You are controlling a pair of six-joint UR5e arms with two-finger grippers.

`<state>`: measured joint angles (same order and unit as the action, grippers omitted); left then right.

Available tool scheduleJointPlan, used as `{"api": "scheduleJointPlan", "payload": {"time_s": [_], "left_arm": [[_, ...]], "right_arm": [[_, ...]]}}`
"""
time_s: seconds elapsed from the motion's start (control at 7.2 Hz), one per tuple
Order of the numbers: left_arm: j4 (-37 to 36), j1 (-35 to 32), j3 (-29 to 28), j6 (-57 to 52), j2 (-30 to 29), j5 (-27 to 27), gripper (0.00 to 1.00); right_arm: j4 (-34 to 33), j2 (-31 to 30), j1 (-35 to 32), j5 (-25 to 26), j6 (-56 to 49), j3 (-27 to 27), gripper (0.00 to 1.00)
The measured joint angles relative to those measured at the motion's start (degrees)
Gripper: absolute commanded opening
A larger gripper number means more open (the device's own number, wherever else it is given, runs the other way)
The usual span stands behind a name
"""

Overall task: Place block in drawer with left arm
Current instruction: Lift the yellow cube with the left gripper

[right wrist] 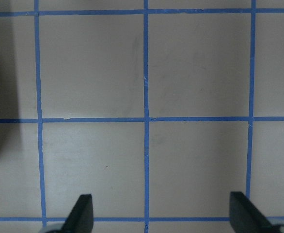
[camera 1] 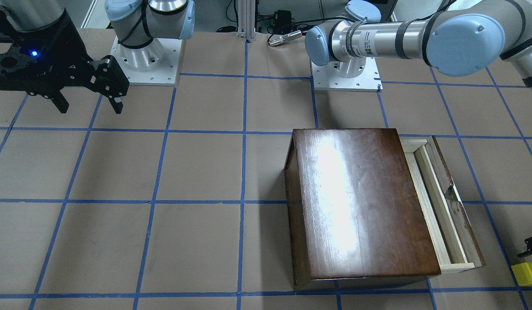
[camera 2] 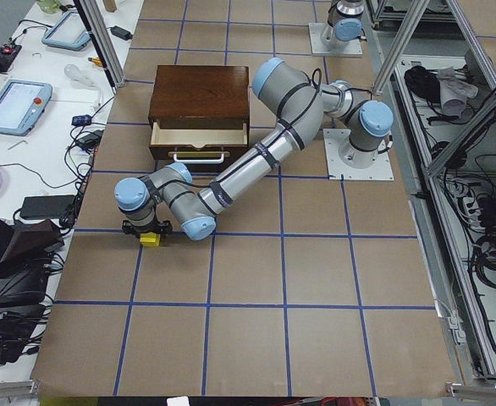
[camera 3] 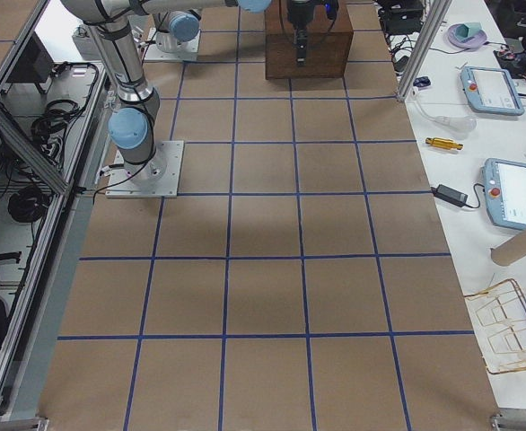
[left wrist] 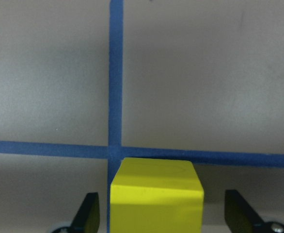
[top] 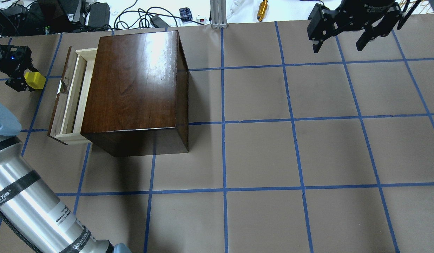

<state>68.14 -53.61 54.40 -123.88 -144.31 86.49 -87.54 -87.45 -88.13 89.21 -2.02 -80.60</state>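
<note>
One yellow block (top: 35,80) sits on the table (top: 259,154) at far left, by a blue tape crossing. The left gripper (left wrist: 159,216) straddles it, fingers spread, gaps on both sides. The dark front of the one drawer (top: 67,105) stands between block and tray. The drawer is pulled partly out of one dark box (top: 136,84). Far right, the second gripper (top: 338,48) hangs wide apart, holding nothing

Wrist view: the block (left wrist: 156,194) runs off the bottom edge, with only the tips of the left gripper (left wrist: 164,216) showing. From the front, past the wooden box (camera 1: 360,202) on its drawer (camera 1: 438,206) side, block and gripper are clipped by the frame. Most of the drawer sits hidden inside the box. From the right end, the right gripper (camera 3: 300,49) masks the box's middle.
</note>
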Motion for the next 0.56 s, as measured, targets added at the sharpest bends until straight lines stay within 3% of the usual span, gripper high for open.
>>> {"api": "scheduleJointPlan", "payload": {"time_s": [0.56], "left_arm": [[0.0,0.0,-0.1,0.7,0.0,0.1,0.13]], "right_arm": [[0.0,0.0,0.0,0.0,0.0,0.0,1.00]]}}
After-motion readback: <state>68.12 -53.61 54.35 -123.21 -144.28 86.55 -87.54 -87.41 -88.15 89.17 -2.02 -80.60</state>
